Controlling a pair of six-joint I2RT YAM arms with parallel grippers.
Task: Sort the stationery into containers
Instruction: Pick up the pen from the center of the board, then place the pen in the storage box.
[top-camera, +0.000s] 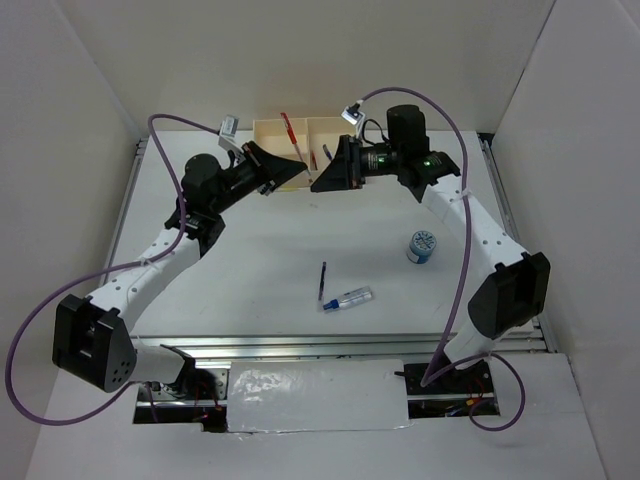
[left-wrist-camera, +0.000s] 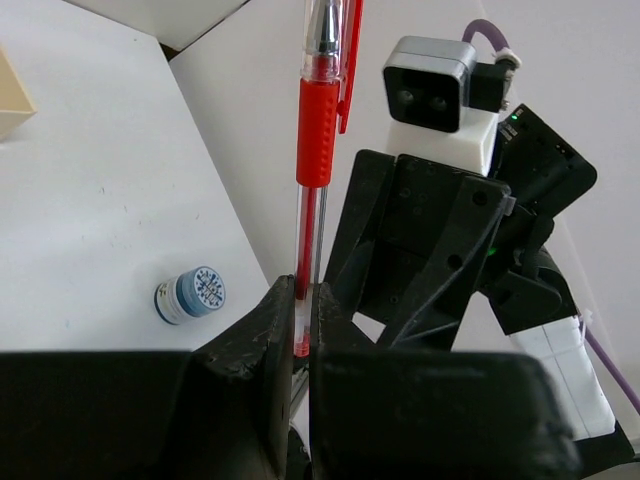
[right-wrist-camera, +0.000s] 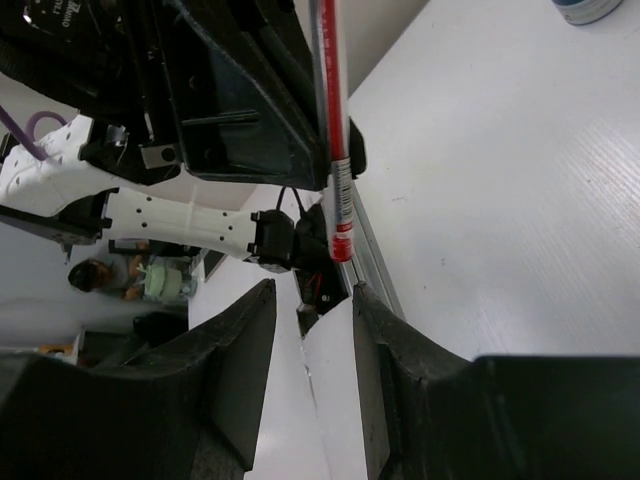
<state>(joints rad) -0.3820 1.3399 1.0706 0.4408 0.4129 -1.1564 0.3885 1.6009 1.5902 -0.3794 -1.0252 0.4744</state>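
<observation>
White tbl top (top-camera: 250, 265), matte, faint scuffs. Boxed in by plain white panels: L wall (top-camera: 60, 150), R wall (top-camera: 585, 150), back wall (top-camera: 330, 60). Alu rail (top-camera: 300, 346) runs along near edge. Crinkly white sheet (top-camera: 320, 395) just below it. Light even, shadows soft.

The white table (top-camera: 250, 250) stands boxed in by plain white panels (top-camera: 60, 150) on its left, far and right sides, with a silver metal rail (top-camera: 300, 346) along its near edge and a glossy white sheet (top-camera: 315, 395) lying just off that same edge.
</observation>
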